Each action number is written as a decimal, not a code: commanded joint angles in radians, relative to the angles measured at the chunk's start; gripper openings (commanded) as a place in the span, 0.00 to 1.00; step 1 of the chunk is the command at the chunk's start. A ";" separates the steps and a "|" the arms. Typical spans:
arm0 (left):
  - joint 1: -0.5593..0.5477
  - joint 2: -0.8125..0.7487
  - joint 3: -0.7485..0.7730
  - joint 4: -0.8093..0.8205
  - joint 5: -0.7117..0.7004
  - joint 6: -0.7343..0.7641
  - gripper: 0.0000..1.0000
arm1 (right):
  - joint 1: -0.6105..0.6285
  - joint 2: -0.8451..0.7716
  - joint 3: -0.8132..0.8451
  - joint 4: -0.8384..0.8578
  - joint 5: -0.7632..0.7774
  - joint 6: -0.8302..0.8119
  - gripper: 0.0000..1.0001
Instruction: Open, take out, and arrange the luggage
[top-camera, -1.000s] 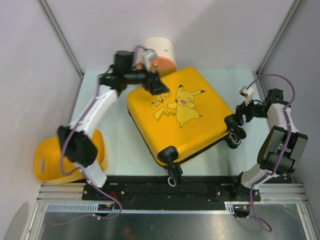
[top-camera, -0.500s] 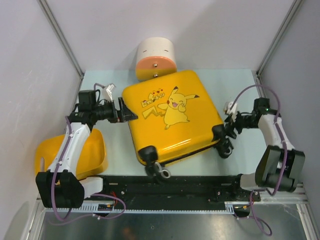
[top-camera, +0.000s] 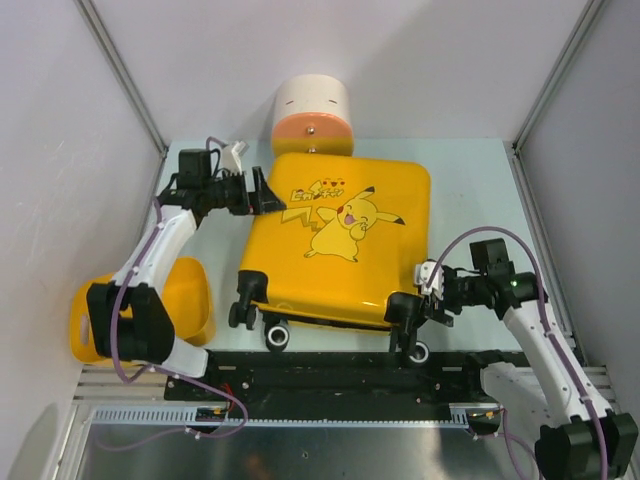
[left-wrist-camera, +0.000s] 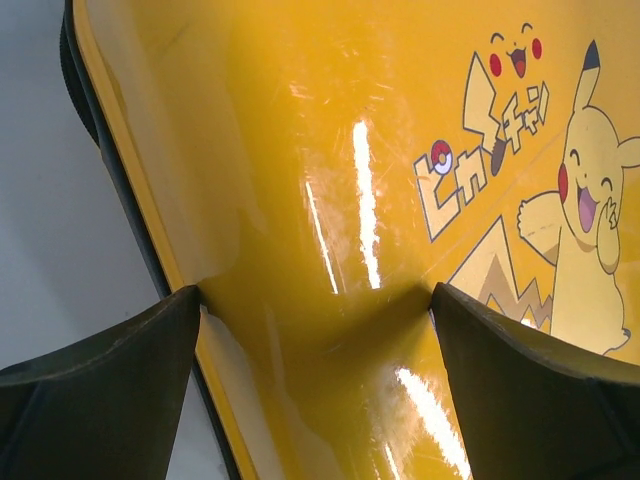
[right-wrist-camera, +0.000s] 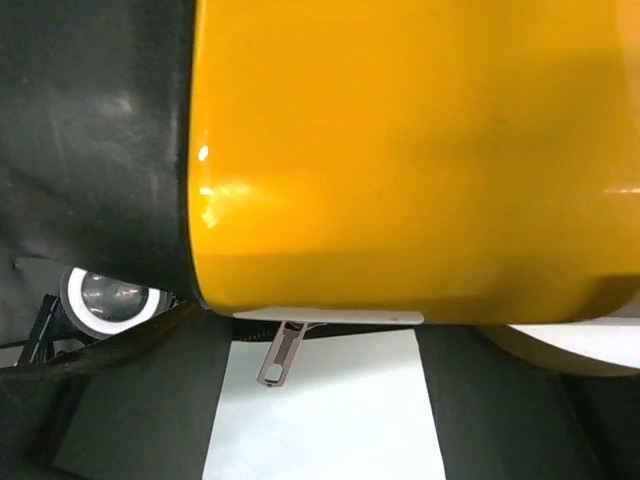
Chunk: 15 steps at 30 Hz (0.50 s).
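Note:
The luggage (top-camera: 340, 245), a glossy yellow case with a Pikachu print, lies flat and zipped shut in mid-table, its wheels toward the near edge. My left gripper (top-camera: 262, 192) is open at its far-left corner. In the left wrist view that gripper (left-wrist-camera: 315, 292) has both fingertips (left-wrist-camera: 150, 350) against the shiny shell (left-wrist-camera: 330, 150), gripping nothing. My right gripper (top-camera: 425, 292) is open at the near-right wheel corner. The right wrist view shows a metal zipper pull (right-wrist-camera: 281, 354) hanging loose between the right gripper's (right-wrist-camera: 315, 345) fingers, under the yellow shell (right-wrist-camera: 400, 150).
A cream-and-orange cylindrical container (top-camera: 313, 115) touches the case's far edge. A plain yellow tub (top-camera: 190, 300) sits at the near left beside the left arm. The black base rail (top-camera: 330, 370) runs just below the wheels (top-camera: 277, 337). Side walls close in on both sides.
The case has turned and slid toward the near edge, wheels now facing front. The left gripper shifted to its far-left corner. The right arm swung down to the near-right corner.

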 joint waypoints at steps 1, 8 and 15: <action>-0.115 0.142 0.082 -0.011 0.148 0.059 0.94 | 0.089 -0.095 -0.027 0.037 -0.187 0.233 0.77; -0.057 0.171 0.159 -0.011 0.236 0.127 0.96 | -0.164 -0.192 -0.013 0.028 -0.122 0.221 0.72; -0.049 0.068 0.101 -0.011 0.205 0.168 0.98 | -0.524 0.190 0.218 -0.412 -0.309 -0.193 0.79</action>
